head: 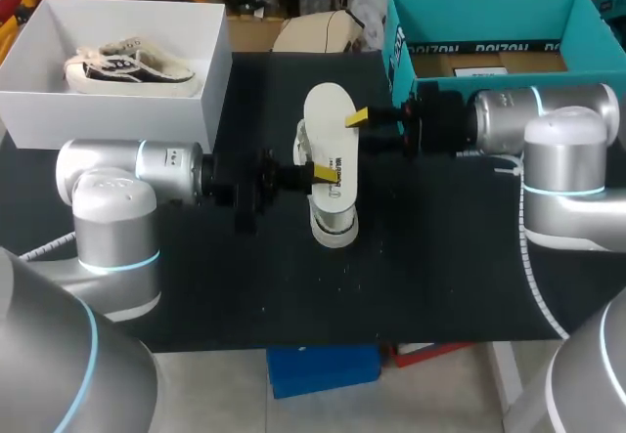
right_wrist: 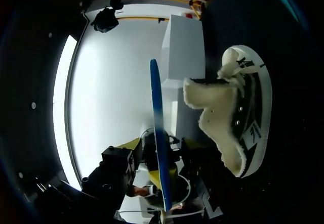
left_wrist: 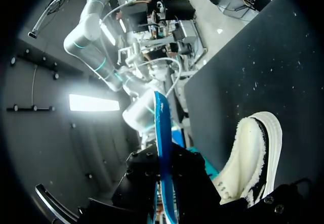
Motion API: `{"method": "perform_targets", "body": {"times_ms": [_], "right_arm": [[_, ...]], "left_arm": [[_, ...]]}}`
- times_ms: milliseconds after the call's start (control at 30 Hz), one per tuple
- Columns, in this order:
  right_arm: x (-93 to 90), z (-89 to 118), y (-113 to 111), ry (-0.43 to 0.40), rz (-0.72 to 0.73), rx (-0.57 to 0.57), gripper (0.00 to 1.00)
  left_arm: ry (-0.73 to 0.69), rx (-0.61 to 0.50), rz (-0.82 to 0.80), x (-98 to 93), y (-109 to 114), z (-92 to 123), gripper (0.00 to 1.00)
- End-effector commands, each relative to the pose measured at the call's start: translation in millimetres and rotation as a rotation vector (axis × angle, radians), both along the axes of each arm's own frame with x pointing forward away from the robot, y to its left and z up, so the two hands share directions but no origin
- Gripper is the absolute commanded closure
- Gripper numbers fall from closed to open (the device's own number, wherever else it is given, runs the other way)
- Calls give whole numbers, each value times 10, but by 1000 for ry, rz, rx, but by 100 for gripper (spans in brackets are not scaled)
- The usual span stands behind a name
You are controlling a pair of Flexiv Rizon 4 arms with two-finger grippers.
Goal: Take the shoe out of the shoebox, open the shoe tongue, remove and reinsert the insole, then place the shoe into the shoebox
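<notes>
Black finger blocks in the left wrist view press on both faces of the insole (left_wrist: 162, 148), so our left gripper (head: 318, 172) is closed on it, towards its near end. The insole shows there edge-on as a thin blue line. From above we see its white face, held level in the air over the middle of the table (head: 440, 277).

Our right gripper (head: 357, 117) meets the opposite long edge of the insole, closer to its far end. It is still closing and not yet gripping.

Directly under the insole the shoe (head: 333, 226) lies on the black table, one end poking out past the insole's near end. Both wrist views show it just beside the insole, its mouth wide and lined with cream fleece, with a white sole and dark side panels.

Well apart, at the far left corner, stands the white shoebox (head: 117, 110) with a second shoe (head: 132, 69) lying inside it. A teal box (head: 396, 37) stands open at the far right, behind our right arm.
</notes>
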State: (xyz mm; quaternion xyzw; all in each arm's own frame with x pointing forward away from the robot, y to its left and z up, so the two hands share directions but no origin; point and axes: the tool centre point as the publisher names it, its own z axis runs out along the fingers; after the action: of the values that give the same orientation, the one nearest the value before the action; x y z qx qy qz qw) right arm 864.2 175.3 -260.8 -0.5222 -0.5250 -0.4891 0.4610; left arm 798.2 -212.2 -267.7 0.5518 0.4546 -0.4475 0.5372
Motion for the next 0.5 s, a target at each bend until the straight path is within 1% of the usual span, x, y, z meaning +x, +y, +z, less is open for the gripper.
{"method": "perform_targets", "body": {"times_ms": [33,267,400,500], "right_arm": [[32,16,23,2,7,-8,54],[37,-4,65,-3,37,-30,58],[32,-18,80,-6,43,-35,66],[29,-31,94,-7,44,-32,67]], "left_arm": [[-2,3,2,-8,-10,-1,100],[-2,3,2,-8,-10,-1,100],[-2,3,2,-8,-10,-1,100],[-2,3,2,-8,-10,-1,100]]}}
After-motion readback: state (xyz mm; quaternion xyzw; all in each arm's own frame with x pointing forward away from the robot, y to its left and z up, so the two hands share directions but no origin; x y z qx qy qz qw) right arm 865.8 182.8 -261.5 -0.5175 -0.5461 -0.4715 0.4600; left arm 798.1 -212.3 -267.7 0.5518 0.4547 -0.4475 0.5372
